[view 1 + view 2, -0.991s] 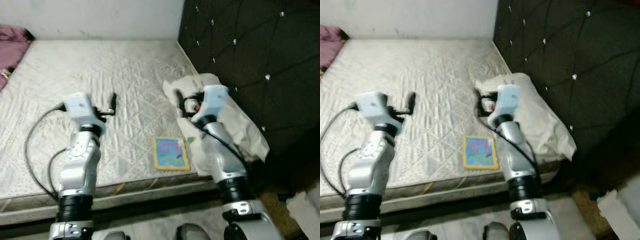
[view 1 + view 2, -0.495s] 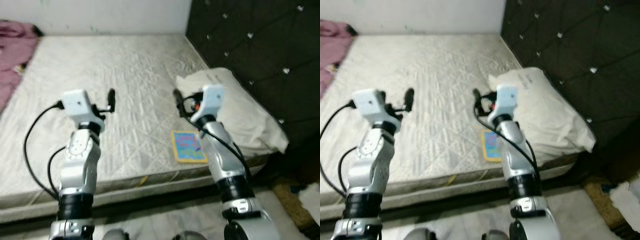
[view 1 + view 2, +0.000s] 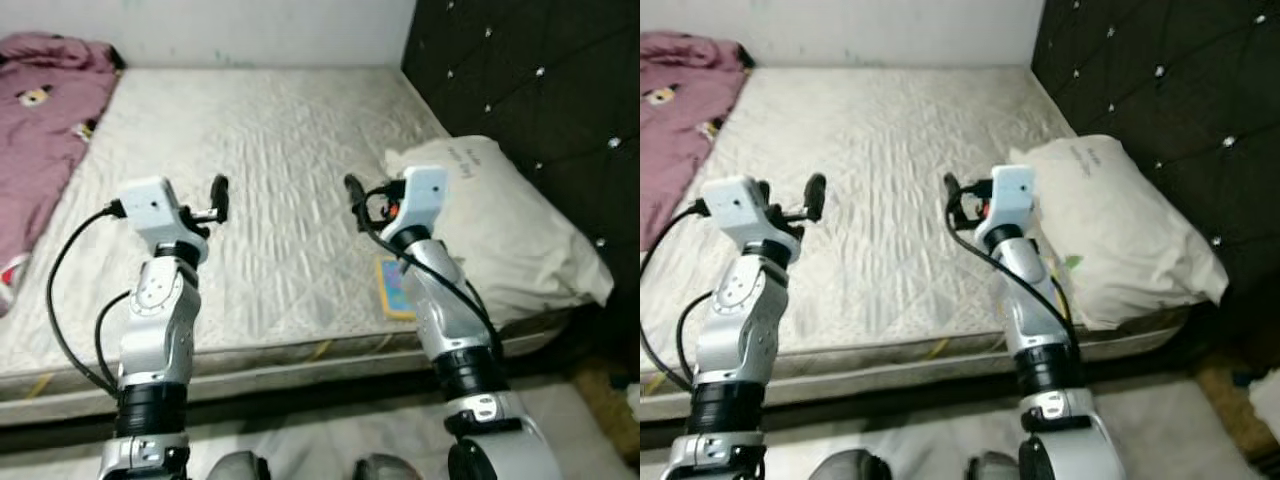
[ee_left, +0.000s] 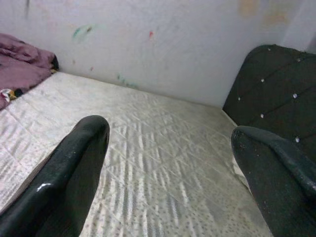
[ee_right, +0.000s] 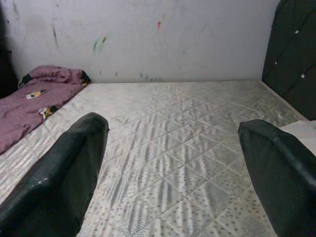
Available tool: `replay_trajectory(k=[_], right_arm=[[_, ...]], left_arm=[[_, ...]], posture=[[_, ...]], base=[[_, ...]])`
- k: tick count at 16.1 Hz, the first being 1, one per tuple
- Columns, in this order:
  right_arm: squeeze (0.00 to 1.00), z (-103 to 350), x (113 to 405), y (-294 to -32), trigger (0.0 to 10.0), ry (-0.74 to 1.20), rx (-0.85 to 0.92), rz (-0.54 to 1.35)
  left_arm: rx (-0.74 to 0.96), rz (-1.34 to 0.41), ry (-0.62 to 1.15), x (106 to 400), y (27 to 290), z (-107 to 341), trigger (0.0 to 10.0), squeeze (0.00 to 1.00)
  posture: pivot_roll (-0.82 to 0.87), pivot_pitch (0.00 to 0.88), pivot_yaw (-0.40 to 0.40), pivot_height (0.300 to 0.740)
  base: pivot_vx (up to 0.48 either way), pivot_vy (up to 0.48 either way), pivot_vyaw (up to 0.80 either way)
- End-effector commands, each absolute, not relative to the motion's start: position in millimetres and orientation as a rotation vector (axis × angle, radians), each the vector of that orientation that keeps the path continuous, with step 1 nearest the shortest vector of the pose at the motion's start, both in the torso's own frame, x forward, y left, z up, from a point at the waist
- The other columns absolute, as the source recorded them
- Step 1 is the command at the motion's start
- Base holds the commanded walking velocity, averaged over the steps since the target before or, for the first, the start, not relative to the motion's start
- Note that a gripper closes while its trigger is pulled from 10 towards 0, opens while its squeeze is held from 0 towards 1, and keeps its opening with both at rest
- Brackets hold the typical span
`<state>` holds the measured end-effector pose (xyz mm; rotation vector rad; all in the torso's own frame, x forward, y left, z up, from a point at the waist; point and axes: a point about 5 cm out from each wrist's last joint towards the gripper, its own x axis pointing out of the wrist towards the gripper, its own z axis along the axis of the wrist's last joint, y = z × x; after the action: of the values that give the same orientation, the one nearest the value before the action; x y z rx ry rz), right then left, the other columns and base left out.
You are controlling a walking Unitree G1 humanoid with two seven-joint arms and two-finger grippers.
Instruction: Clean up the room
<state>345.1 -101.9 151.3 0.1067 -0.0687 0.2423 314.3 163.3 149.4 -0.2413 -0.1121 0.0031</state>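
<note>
A purple-pink blanket (image 3: 40,130) lies crumpled at the far left of the bare quilted mattress (image 3: 280,130). On the right side rests a white pillow (image 3: 500,230). A small blue book with a yellow border (image 3: 390,290) lies near the mattress's front edge, partly hidden behind my right arm. Both arms are raised over the front of the bed. My left gripper (image 3: 218,190) is open and holds nothing. My right gripper (image 3: 352,190) is open too, with nothing in it. Both wrist views show bare mattress between the spread fingers (image 4: 79,158), and the blanket (image 5: 29,103) appears far off in the right wrist view.
A black tufted headboard (image 3: 540,70) stands along the right side of the bed, and a marked white wall (image 3: 250,30) runs behind it. The bed's front edge (image 3: 300,365) is just below my arms, with pale floor beneath.
The camera has swung to the left, so the scene slid right and the blanket came into view. The book is now partly behind my right arm. Both grippers keep their pose.
</note>
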Motion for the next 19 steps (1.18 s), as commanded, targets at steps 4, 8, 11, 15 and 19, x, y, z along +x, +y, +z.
replay_trajectory(k=[4,8,11,15,19], right_arm=[[0.00,149.1,346.1,-112.0,10.0,-0.059,0.102,0.214],[0.00,148.3,346.4,-111.9,10.0,-0.056,0.100,0.216],[0.00,148.4,346.6,-111.7,10.0,-0.056,0.099,0.216],[0.00,148.6,347.0,-111.3,10.0,-0.058,0.098,0.217],[0.00,148.5,347.2,-110.9,10.0,-0.059,0.096,0.219]], left_arm=[[-0.259,-0.028,-0.110,315.1,155.0,150.4,10.0,0.00],[-0.242,-0.013,-0.129,314.7,156.3,152.3,10.0,0.00],[-0.256,-0.021,-0.144,314.2,155.8,154.4,10.0,0.00],[-0.272,-0.049,-0.156,313.4,154.1,156.0,10.0,0.00],[-0.278,-0.065,-0.164,313.2,153.3,156.9,10.0,0.00]], posture=[[-0.08,0.000,-0.021,0.740],[-0.08,0.000,-0.022,0.740],[-0.08,0.000,-0.023,0.740],[-0.09,0.000,-0.021,0.740],[-0.09,0.000,-0.020,0.740]], base=[[0.000,0.480,0.00],[0.000,0.240,0.00],[0.000,0.000,0.00],[0.000,0.000,0.00],[0.064,0.000,0.00]])
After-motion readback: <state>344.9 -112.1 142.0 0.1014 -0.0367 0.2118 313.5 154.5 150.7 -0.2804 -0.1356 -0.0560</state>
